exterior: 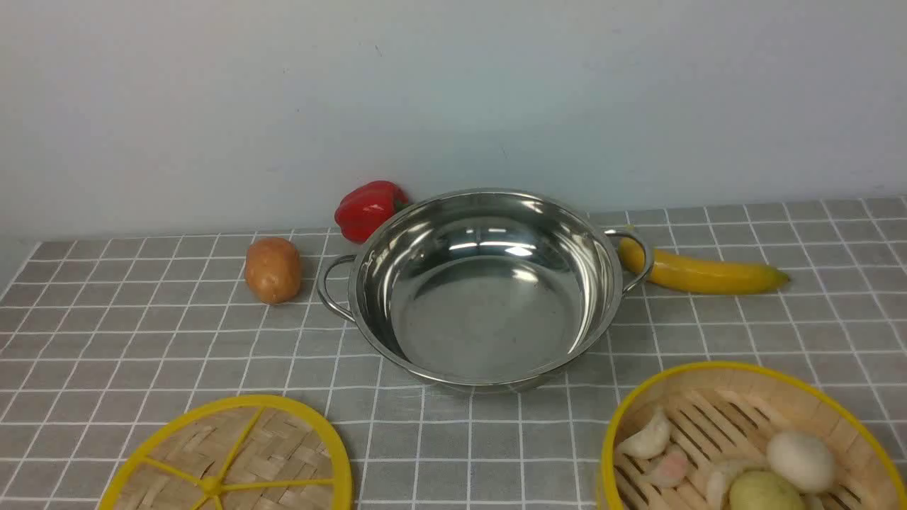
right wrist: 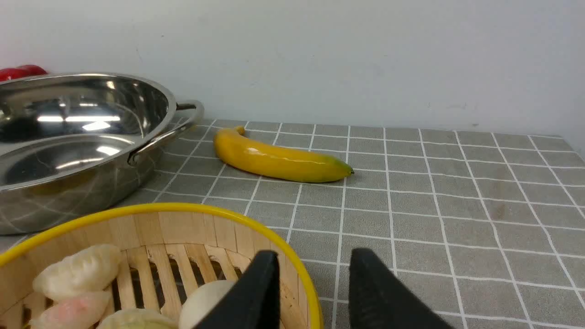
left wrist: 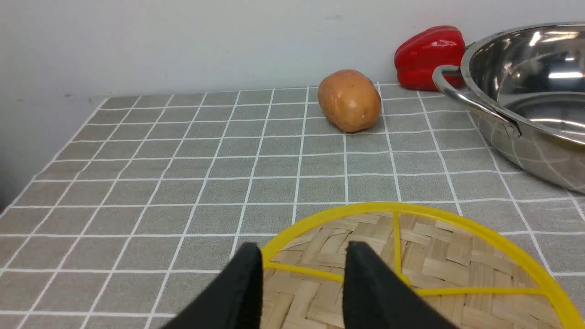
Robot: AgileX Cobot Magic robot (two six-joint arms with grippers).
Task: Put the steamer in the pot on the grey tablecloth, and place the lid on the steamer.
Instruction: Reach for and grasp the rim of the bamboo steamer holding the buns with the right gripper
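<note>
The shiny pot (exterior: 489, 312) stands empty mid-table on the grey tablecloth (exterior: 142, 340). At the front right sits the steamer (exterior: 716, 407), a yellow-rimmed bamboo basket holding several buns and dumplings (exterior: 801, 460). The flat woven lid (exterior: 234, 453) lies at the front left. Neither gripper shows in the front view. In the left wrist view my left gripper (left wrist: 304, 246) hovers open over the lid (left wrist: 448, 260), a yellow spoke showing in the gap. My right gripper (right wrist: 314, 252) is open, hovering near the steamer's rim (right wrist: 183, 228).
A red pepper (exterior: 368, 207) and a potato (exterior: 273, 269) lie left of the pot by its handle. A banana (exterior: 701, 274) lies right of the pot, near its other handle. A pale wall closes off the back of the table.
</note>
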